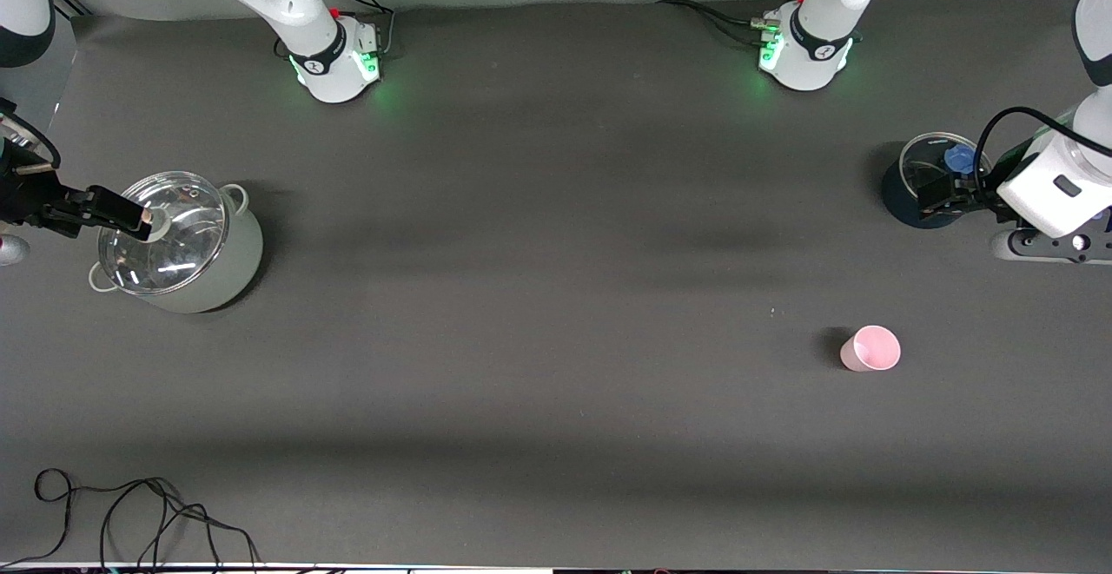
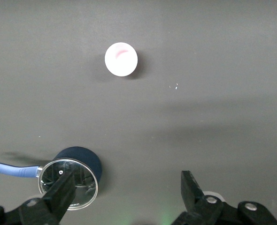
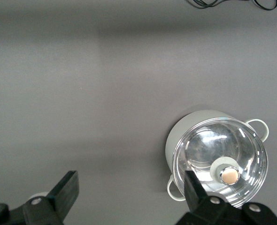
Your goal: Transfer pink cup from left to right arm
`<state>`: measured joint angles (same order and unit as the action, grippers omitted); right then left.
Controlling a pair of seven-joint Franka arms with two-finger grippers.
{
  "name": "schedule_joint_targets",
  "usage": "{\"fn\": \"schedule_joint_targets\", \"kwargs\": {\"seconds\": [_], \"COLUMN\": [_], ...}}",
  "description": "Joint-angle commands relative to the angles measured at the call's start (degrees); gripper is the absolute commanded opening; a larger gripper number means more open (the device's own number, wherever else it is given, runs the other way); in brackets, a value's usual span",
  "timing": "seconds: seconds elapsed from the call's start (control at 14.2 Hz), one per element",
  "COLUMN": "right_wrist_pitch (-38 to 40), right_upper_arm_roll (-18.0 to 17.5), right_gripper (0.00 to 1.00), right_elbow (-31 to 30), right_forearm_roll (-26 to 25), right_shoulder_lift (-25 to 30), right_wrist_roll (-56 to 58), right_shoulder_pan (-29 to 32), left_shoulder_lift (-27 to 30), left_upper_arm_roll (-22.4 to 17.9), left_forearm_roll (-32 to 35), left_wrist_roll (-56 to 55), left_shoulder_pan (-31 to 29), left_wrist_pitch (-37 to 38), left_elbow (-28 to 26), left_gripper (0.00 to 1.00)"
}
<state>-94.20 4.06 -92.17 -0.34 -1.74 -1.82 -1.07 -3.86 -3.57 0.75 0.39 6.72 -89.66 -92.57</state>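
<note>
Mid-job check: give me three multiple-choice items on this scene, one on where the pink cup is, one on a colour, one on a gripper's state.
1. Where is the small pale-pink plastic cup?
A. inside the steel pot
B. upright on the bare table, toward the left arm's end
C. in the left gripper

2. What colour is the small glass-lidded pot under the left gripper?
A. dark blue
B. red
C. yellow

3. How do the right gripper's fingers stand over the steel lidded pot?
A. open, holding nothing
B. shut on the cup
C. shut on the lid knob

Answers: 1 B, it stands alone in the front view; 2 A, its wall shows dark blue; 3 A, the right wrist view shows the fingers apart.
</note>
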Motion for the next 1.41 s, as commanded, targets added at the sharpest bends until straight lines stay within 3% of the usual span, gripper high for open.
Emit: {"fn": "schedule_joint_targets", "kwargs": {"seconds": [0.0, 0.77, 1.34], "right_wrist_pitch": [1.04, 1.04, 1.04], "right_upper_arm_roll": [-0.37, -0.37, -0.28], "right_gripper": [0.99, 0.99, 0.99], "right_elbow": [1.11, 0.94, 0.94], "right_forearm_roll": [0.52, 0.96, 0.96], "right_shoulder_lift": [-0.37, -0.37, -0.36], "right_wrist_roll": [0.68, 0.68, 0.68], "right_shoulder_pan": [0.36, 0.28, 0.45], "left_shoulder_lift": [-0.45, -0.8, -5.8], "left_upper_arm_roll": [-0.47, -0.47, -0.64], "left_forearm_roll": [0.13, 0.13, 0.05], "left_wrist_roll": [0.22, 0.22, 4.15], "left_shoulder_pan": [0.75, 0.66, 0.14], "left_wrist_pitch": [0.28, -0.86, -1.04], "left_elbow": [1.07, 1.25, 8.98], "left_gripper": [1.0, 1.0, 1.0]}}
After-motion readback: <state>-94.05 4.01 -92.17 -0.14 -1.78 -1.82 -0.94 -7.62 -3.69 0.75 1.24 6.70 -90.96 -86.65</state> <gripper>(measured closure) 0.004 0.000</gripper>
